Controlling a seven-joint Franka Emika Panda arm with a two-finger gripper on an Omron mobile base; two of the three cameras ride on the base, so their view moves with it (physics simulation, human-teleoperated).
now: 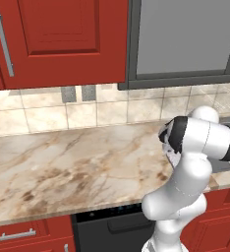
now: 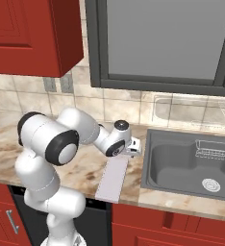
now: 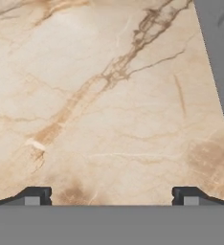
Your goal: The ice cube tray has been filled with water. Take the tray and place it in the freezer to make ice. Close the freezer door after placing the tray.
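The ice cube tray [image 2: 112, 180] is a thin pale lavender slab lying flat on the marble counter [image 2: 81, 168], its near end at the counter's front edge, just left of the sink. My gripper [image 2: 132, 153] hangs over the counter at the tray's far end, between tray and sink, pointing down. In the hand view the gripper [image 3: 111, 197] is open, its fingertips [image 3: 37, 196] set wide apart over bare marble with nothing between them. The freezer and the freezer door are out of view.
A grey sink [image 2: 193, 168] with a wire rack [image 2: 213, 149] inside lies right of the tray; its rim [image 3: 214, 57] shows in the hand view. Red cupboards [image 1: 58, 39] and a grey framed panel [image 2: 162, 38] hang above. A dark appliance front [image 1: 112, 229] sits under the counter.
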